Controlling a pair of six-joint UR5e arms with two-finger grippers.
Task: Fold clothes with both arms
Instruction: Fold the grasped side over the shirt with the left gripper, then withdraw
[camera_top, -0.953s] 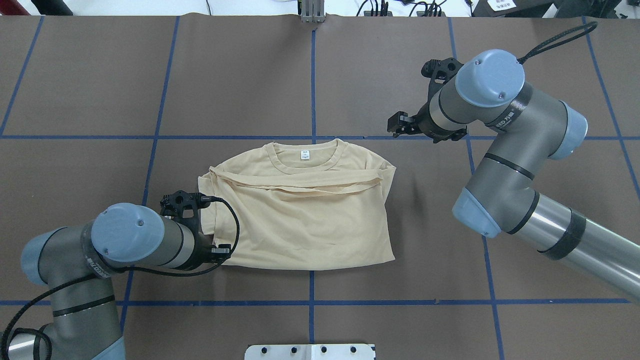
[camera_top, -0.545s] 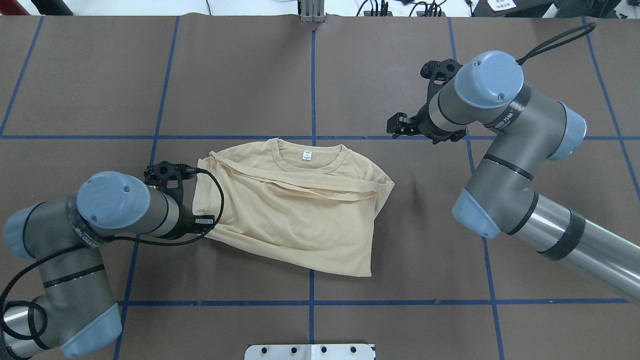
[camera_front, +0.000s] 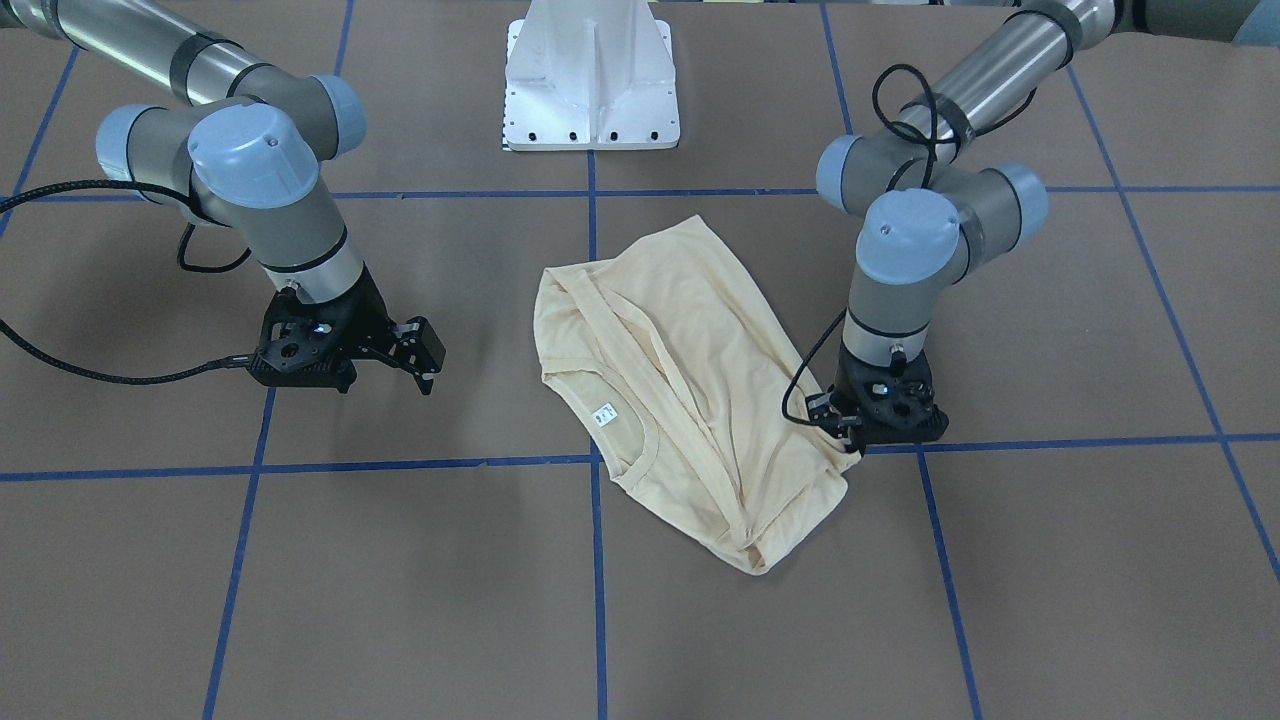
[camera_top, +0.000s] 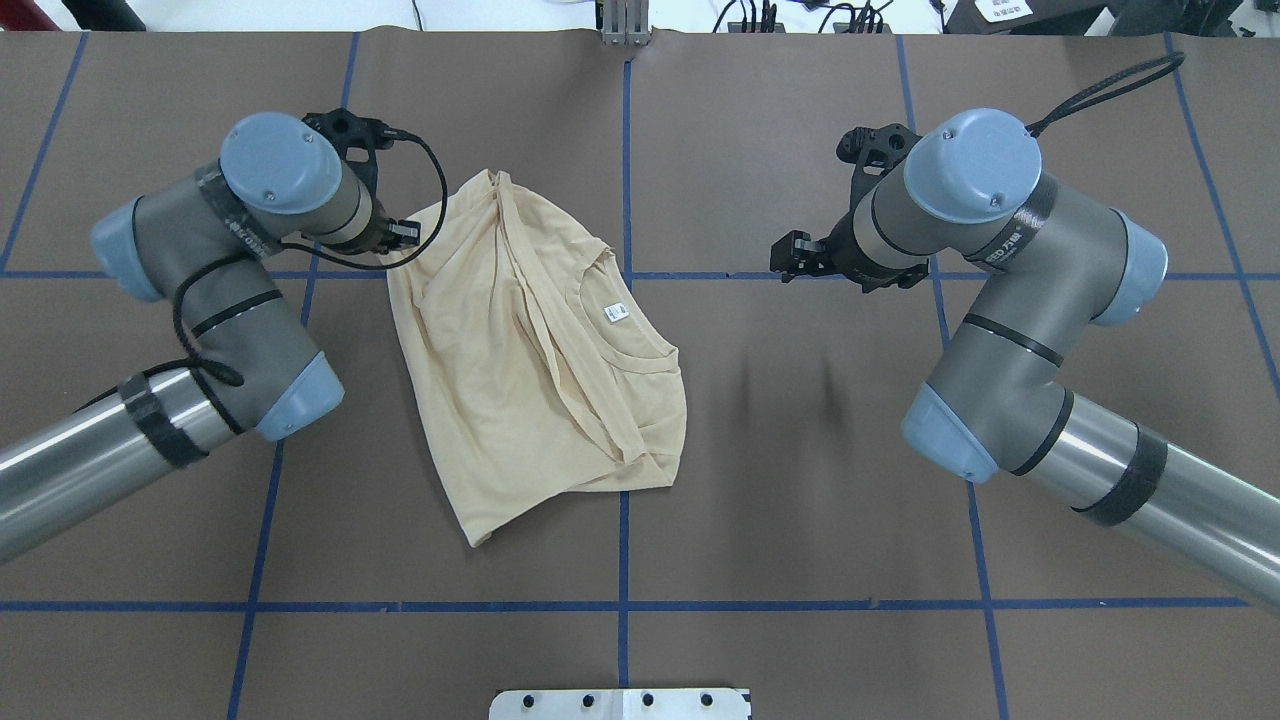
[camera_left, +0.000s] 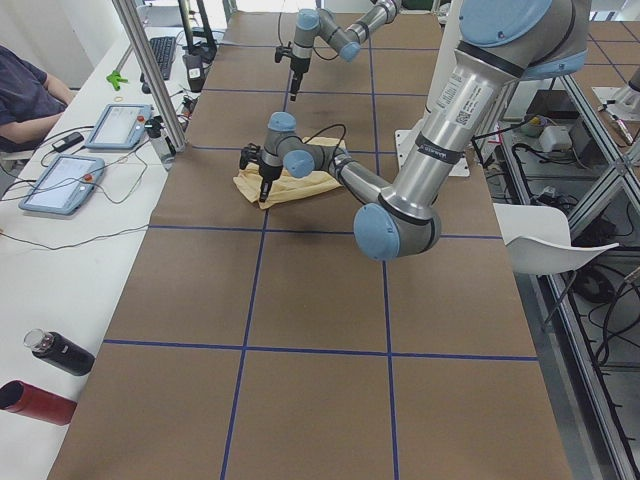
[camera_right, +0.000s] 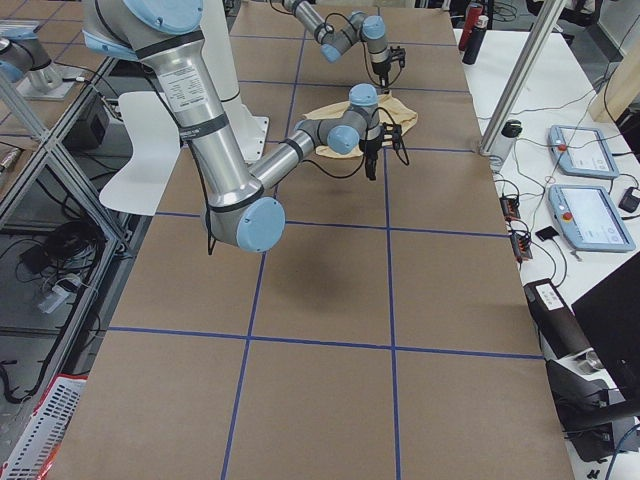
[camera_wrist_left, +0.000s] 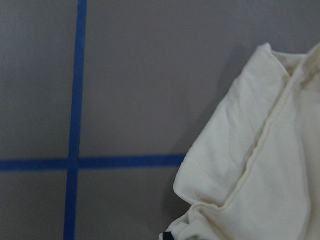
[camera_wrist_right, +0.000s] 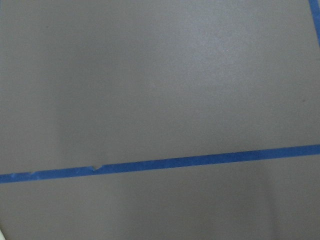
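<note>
Left claw (camera_top: 404, 236) pinched shut on shirt (camera_top: 500, 400) edge at its far corner; shirt lies skewed, partly folded, on robot's left half of surface (camera_top: 800, 480). Right claw (camera_top: 790, 256) spread open, empty, well apart from shirt. Fabric thin, light, limp, likely drags and bunches; best pinch corners or seamed edges, all layers.

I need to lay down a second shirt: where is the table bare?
Bare table lies between the shirt and the right gripper, and in the near strip between the shirt and the white base plate. It is crowded at the shirt's far left corner, where the left gripper grips it.
</note>
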